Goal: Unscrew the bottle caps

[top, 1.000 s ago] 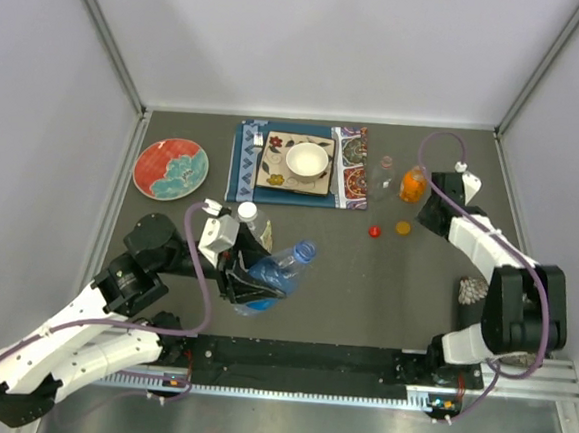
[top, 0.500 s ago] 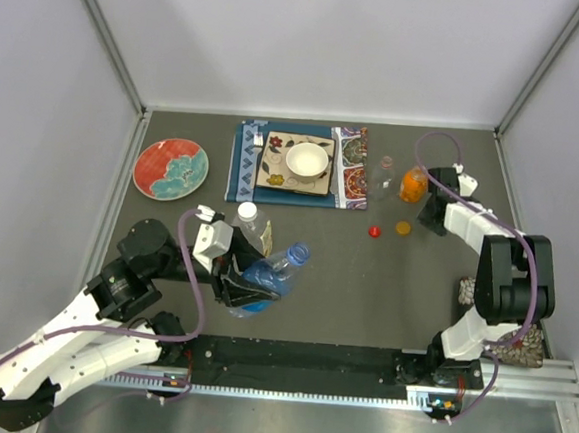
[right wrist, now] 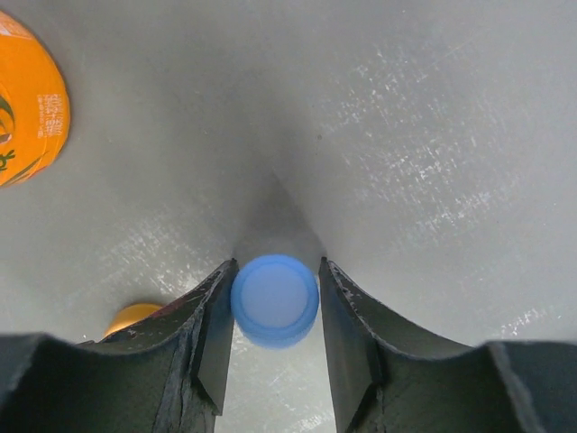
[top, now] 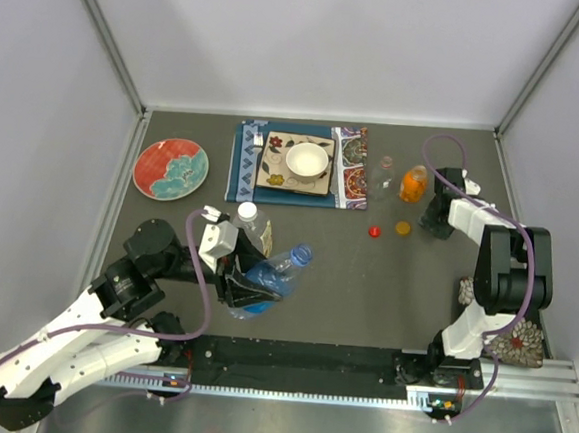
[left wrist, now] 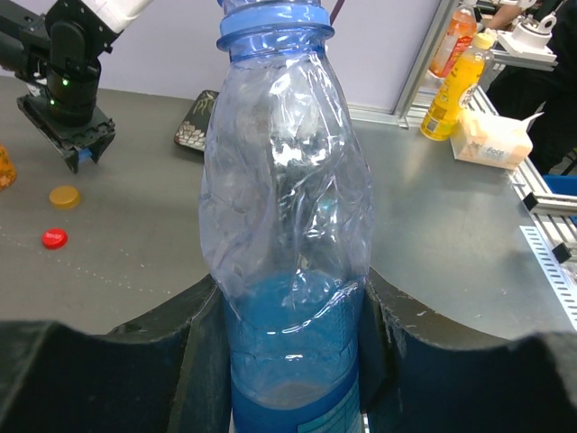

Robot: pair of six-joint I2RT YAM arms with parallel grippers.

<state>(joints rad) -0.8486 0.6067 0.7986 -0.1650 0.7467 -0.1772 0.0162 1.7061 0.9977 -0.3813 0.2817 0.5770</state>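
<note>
My left gripper is shut on the lower body of the blue-tinted bottle, which leans toward the right. In the left wrist view that bottle has a bare, capless neck. My right gripper points down at the table right of the orange bottle. The blue cap sits between its fingers, against the left one, with a thin gap to the right one. An orange cap and a red cap lie loose on the table. A wide clear bottle keeps its white cap. A slim clear bottle stands by the orange one.
A white bowl rests on patterned mats at the back. A red plate lies at the back left. Patterned items lie near the right arm's base.
The right gripper came down and turned a little right of the orange bottle, and its jaws eased apart slightly. The left arm shifted a little with the bottle.
</note>
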